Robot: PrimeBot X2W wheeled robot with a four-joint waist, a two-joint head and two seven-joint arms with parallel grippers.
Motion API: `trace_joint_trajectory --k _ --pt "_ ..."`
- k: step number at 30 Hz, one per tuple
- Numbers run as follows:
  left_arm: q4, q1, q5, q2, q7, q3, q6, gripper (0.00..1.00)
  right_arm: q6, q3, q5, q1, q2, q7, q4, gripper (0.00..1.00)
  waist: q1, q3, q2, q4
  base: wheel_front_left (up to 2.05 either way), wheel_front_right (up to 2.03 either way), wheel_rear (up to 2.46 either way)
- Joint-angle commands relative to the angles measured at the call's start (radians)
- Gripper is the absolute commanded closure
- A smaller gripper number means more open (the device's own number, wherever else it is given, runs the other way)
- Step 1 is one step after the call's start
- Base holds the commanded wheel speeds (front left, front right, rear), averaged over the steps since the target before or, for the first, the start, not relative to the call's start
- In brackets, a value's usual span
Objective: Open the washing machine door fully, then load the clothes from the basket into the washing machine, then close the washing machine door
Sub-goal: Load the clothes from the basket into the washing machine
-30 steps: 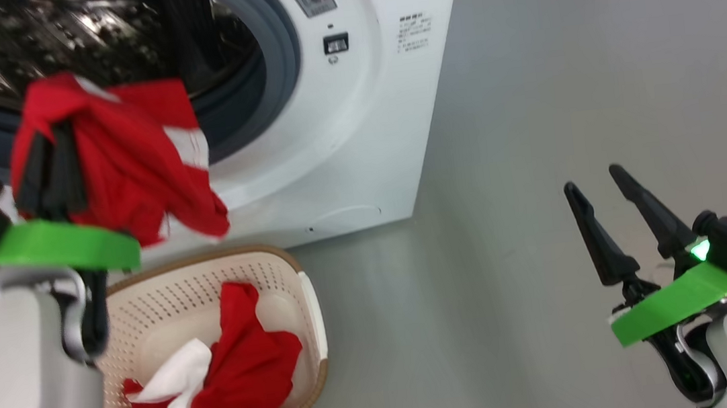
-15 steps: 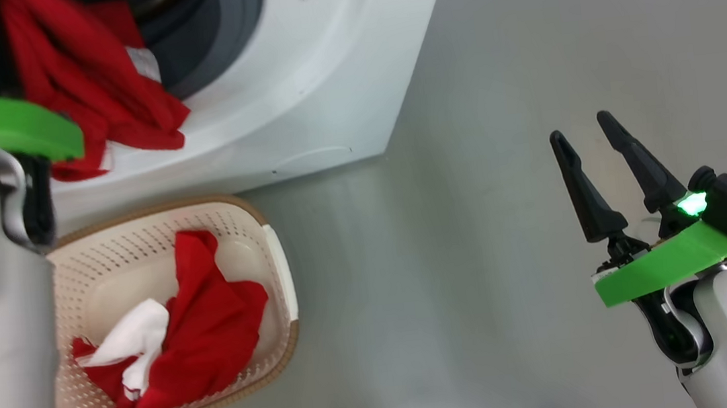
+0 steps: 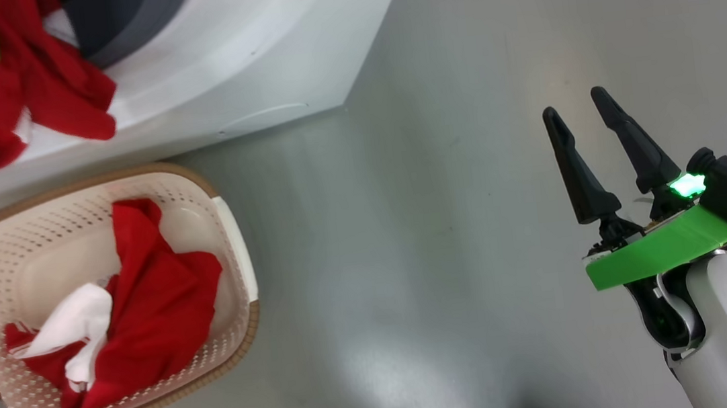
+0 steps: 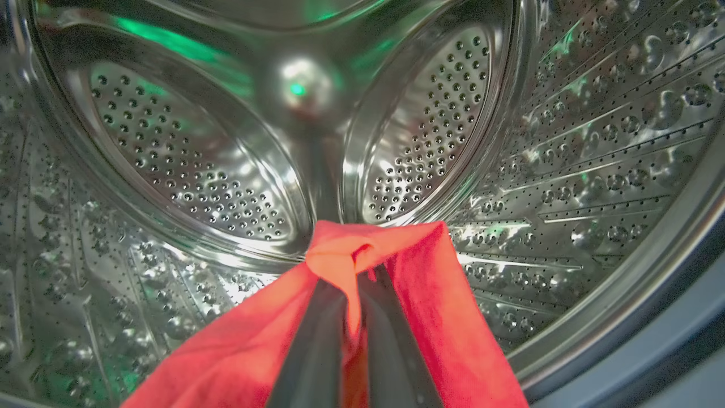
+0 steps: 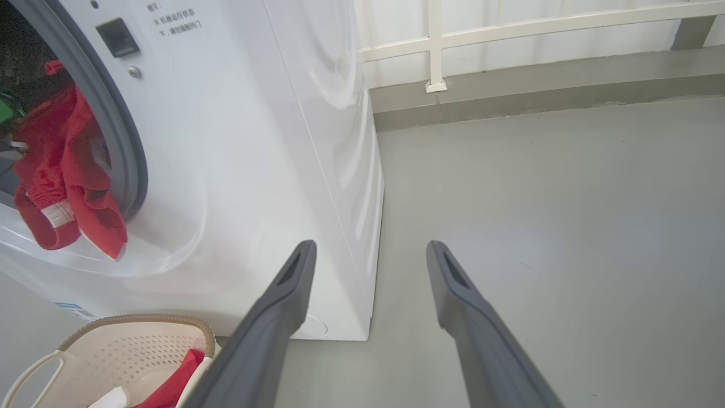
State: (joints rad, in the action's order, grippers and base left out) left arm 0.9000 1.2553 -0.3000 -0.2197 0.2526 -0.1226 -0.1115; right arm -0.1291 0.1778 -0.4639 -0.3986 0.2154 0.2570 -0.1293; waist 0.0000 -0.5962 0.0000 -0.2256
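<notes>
The left claw (image 4: 354, 279) is clamped on a red garment (image 4: 430, 317) inside the drum (image 4: 187, 164) of the washing machine (image 3: 242, 75) (its tail drapes over the front lip). More clothes (image 3: 157, 300) lie in the basket (image 3: 233, 245) just before the machine. The right claw (image 3: 572, 103) hangs spread apart over the floor (image 3: 406, 226) beside it.

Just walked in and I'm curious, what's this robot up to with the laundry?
It is loading the washing machine. The left gripper is shut on a red garment at the mouth of the drum, with cloth hanging out over the lower lip. More red and white clothes lie in the basket. The right gripper is open and empty above the floor.
</notes>
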Motion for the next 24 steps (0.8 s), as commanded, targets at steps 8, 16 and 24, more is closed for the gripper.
trace_joint_trajectory --k 8,16,24 --pt "-0.238 0.045 0.077 -0.047 0.009 0.075 0.032 1.0 -0.002 0.006 0.016 -0.014 -0.012 0.005 0.032 0.0 0.0 -0.065 0.0 -0.033 0.0 0.0 0.0" --pt "-0.105 0.008 0.088 -0.01 0.009 0.094 0.021 0.0 -0.002 0.01 0.019 -0.019 -0.013 0.005 0.02 0.0 0.0 -0.06 0.0 -0.016 0.0 0.0 0.0" --pt "-0.001 0.015 0.083 0.002 0.009 0.094 0.01 0.0 -0.002 0.014 0.019 -0.02 -0.005 0.005 0.014 0.0 0.0 -0.05 0.0 0.007 0.0 0.0 0.0"
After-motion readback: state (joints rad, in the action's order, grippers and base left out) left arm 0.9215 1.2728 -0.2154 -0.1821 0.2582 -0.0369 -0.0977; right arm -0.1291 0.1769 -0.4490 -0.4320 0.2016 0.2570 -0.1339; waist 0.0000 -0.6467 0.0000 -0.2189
